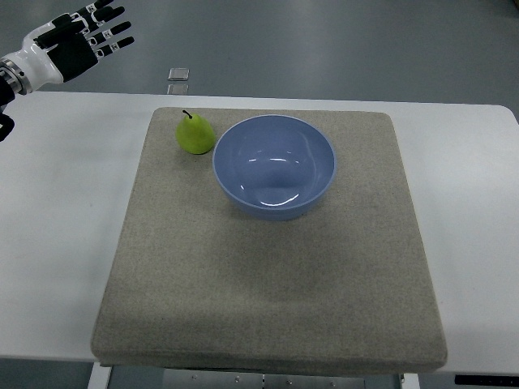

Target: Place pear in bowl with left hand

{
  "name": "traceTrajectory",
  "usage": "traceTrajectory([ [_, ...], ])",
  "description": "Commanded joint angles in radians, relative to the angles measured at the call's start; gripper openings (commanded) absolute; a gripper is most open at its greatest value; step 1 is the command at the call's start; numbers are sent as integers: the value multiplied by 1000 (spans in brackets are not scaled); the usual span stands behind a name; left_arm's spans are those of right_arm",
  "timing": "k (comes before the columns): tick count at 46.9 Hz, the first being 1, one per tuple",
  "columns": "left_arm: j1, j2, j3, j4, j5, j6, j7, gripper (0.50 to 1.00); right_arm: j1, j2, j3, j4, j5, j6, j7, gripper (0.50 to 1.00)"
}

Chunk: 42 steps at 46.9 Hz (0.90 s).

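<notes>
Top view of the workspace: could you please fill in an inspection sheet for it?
Surface: white table with a grey mat on it.
Job's things: green pear upright on the mat, just left of the blue bowl; bowl empty.
Clutter: nothing seen.
Grippers: left robot hand open, at the top left, holding nothing; right not in view.
Cables: nothing seen.
Surroundings: grey floor with two small floor plates.

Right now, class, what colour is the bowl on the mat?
The bowl is light blue, seen clearly in the top view.

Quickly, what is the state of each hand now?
Left hand: open, fingers spread, holding nothing.
Right hand: not in view.
</notes>
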Motion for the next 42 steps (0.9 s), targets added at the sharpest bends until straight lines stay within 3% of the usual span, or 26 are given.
traceTrajectory([
  [1, 2, 0, 2, 0, 1, 0, -1, 994, 0, 0, 0, -1, 0, 0, 0, 926],
  [27, -11, 0, 5, 21, 14, -3, -6, 994, 0, 0, 0, 0, 0, 0, 0, 926],
  [36, -12, -47, 6, 79, 218, -11, -23, 994, 0, 0, 0, 0, 0, 0, 0, 926],
  [42, -24, -90, 6, 139, 388, -12, -75, 994, 0, 0, 0, 0, 0, 0, 0, 926],
])
